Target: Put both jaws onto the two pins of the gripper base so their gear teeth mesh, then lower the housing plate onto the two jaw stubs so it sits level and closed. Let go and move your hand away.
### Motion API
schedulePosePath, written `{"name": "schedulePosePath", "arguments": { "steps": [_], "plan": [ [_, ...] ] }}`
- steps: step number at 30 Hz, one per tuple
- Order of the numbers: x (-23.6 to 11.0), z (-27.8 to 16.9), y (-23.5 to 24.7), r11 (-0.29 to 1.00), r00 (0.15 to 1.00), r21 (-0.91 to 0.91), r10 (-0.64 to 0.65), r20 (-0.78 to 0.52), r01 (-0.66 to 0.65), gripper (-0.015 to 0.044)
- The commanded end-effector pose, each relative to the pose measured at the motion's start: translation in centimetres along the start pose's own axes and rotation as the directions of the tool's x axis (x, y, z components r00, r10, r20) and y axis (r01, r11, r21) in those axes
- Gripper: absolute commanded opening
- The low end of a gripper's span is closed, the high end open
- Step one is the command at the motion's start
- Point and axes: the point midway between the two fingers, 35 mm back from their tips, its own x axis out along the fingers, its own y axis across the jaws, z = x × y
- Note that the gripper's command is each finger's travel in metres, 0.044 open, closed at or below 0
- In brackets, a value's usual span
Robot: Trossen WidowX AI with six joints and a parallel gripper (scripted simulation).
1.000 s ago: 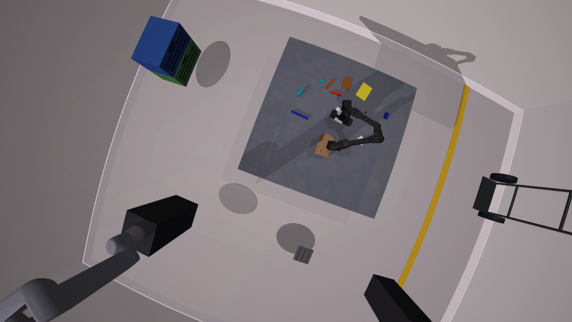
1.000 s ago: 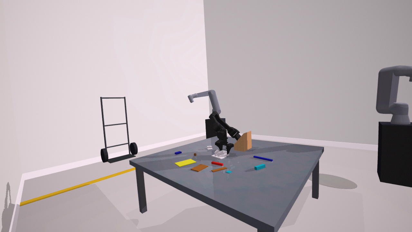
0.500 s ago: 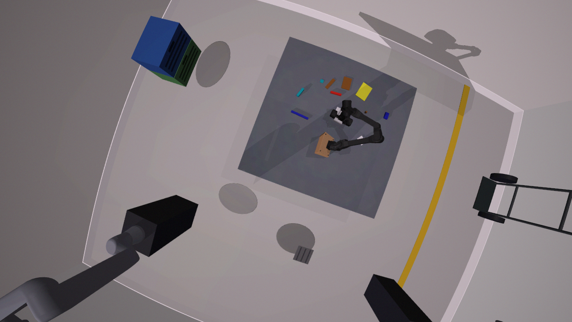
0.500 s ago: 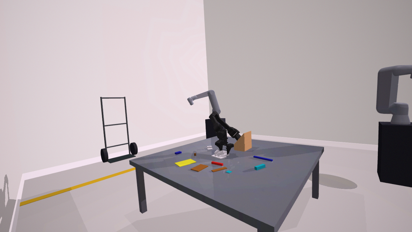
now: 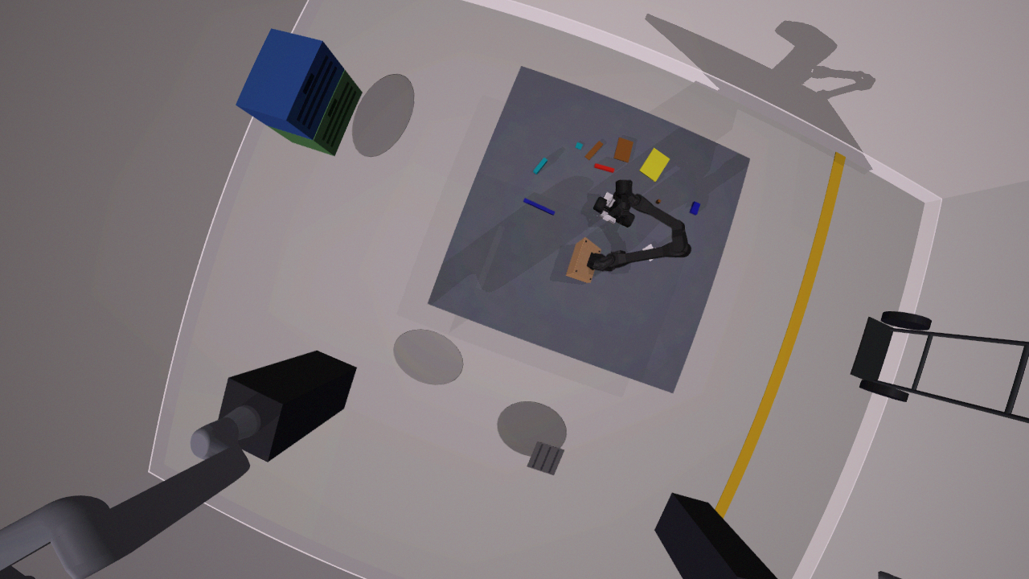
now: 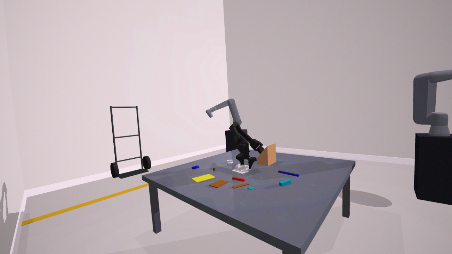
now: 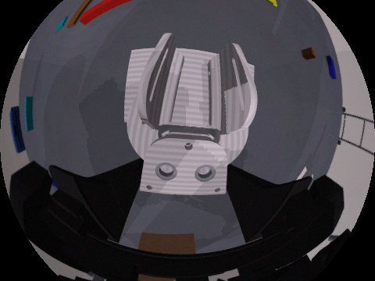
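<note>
The white gripper base (image 6: 237, 171) (image 7: 134, 68) lies on the table under my hand. In the wrist view, the left jaw (image 7: 157, 90) and right jaw (image 7: 237, 107) stand over it, spread apart. The white housing plate (image 7: 183, 181), with two round holes, lies over the near end of the base. My gripper (image 5: 613, 212) (image 6: 247, 166) (image 7: 184, 165) points down and is shut on the housing plate, one black finger at each side. The pins and gear teeth are hidden under the plate. I cannot tell whether the plate is fully seated.
A tan wedge block (image 5: 581, 262) (image 6: 271, 154) stands by my arm's base. A small white part (image 5: 649, 252) (image 6: 229, 161) lies near the arm. A red bar (image 5: 603, 167) (image 6: 238, 179), yellow plate (image 5: 654, 165) (image 6: 203, 178) and blue rod (image 5: 538, 207) (image 6: 288, 173) lie around.
</note>
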Motion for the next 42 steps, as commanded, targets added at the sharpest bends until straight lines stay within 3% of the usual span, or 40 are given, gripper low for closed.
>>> {"name": "schedulePosePath", "arguments": {
  "steps": [1, 42],
  "plan": [
    [0.27, -0.07, -0.09, 1.0, 1.0, 0.002, -0.001, -0.006, 0.001, 0.0351],
    [-0.05, 0.14, -0.11, 1.0, 1.0, 0.002, -0.001, -0.006, 0.001, 0.0351]
  ]
}}
